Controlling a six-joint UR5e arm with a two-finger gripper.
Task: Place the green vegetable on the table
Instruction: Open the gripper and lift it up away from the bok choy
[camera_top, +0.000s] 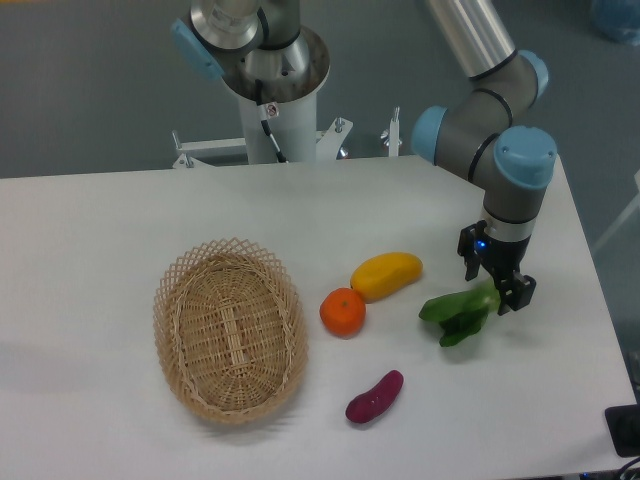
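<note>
White table (90, 230) holds a wicker basket leftward; hand (497, 282), near its right edge, hovers open over green vegetable (458, 312).

White worktop (100, 220) carrying a wicker basket (230, 330) at 9 o'clock, an orange (342, 311) at centre, a mango (386, 275) at 1, a purple vegetable (375, 396) at 5, a green vegetable (458, 314) at 3.
</note>
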